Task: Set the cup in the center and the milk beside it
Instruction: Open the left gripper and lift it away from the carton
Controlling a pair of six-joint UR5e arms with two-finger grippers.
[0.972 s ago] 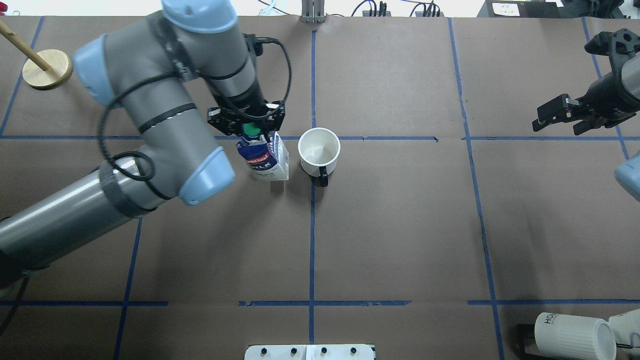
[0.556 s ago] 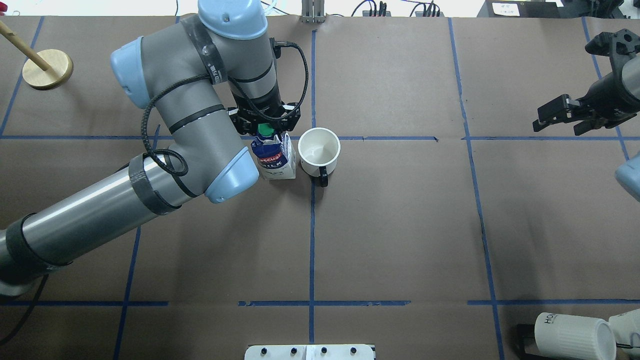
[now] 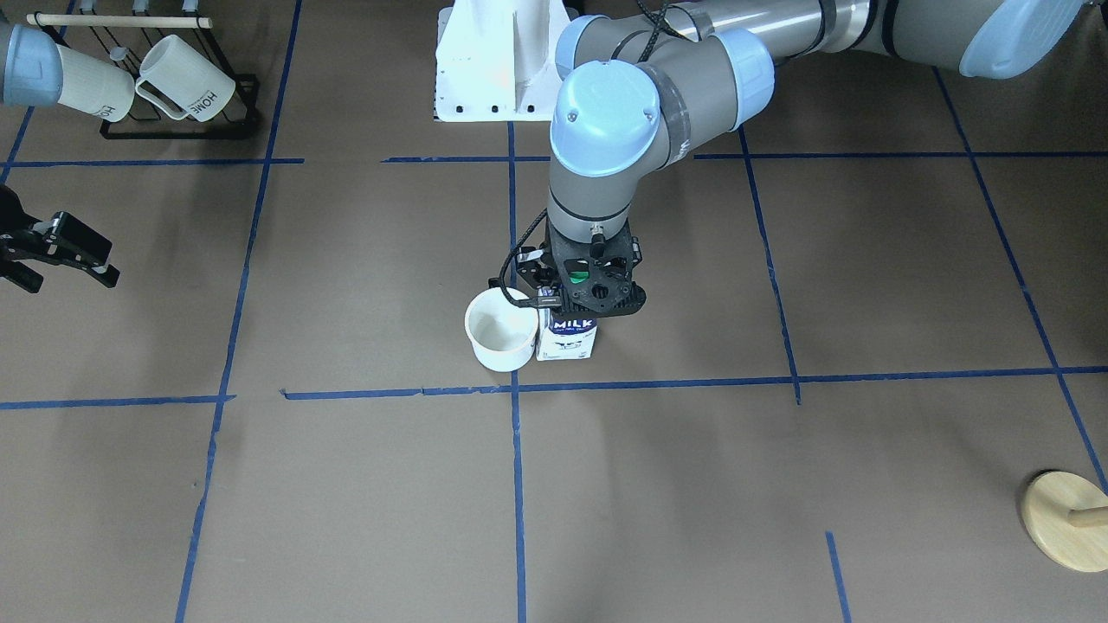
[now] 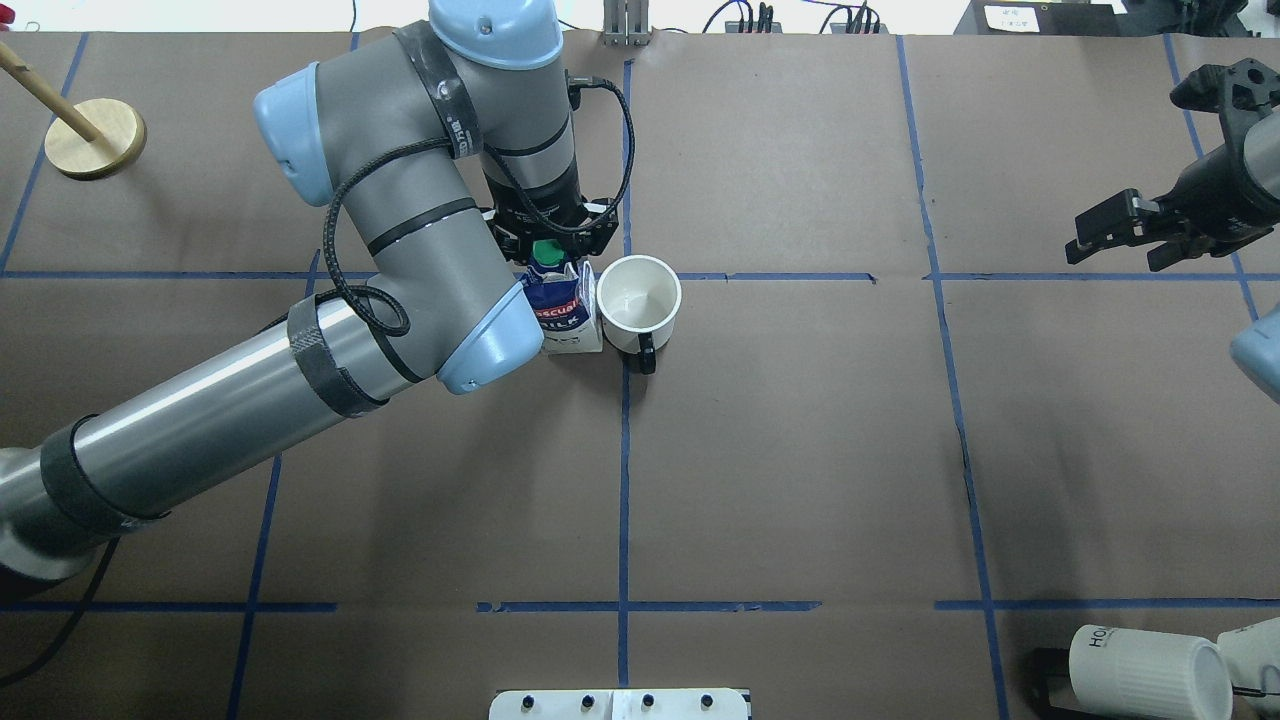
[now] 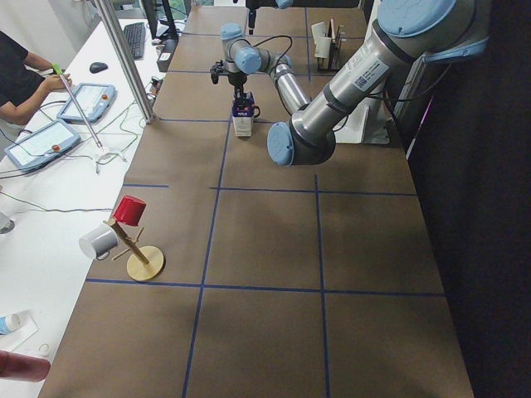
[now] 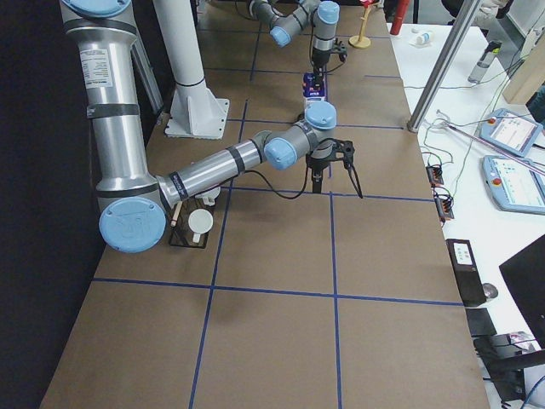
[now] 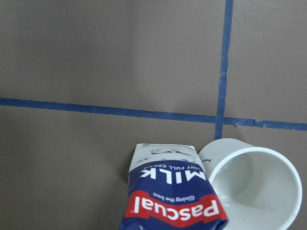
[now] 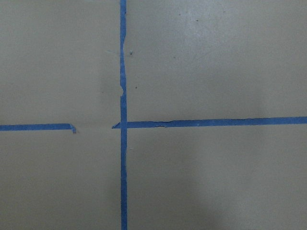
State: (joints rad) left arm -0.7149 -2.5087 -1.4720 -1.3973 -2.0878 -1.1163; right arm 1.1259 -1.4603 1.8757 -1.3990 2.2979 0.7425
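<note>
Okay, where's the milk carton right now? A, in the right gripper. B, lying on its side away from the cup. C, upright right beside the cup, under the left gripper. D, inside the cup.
C: the milk is upright close beside the cup, with the left gripper closed on its top; the right gripper is far off, open and empty.

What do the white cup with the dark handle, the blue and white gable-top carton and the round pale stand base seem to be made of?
White cup: probably glazed ceramic or enamelled metal; its inside is smooth and glossy. Blue and white carton: printed coated paperboard, judging by folded gable edges; green cap looks plastic. Round stand base: pale wood, matte.
</note>
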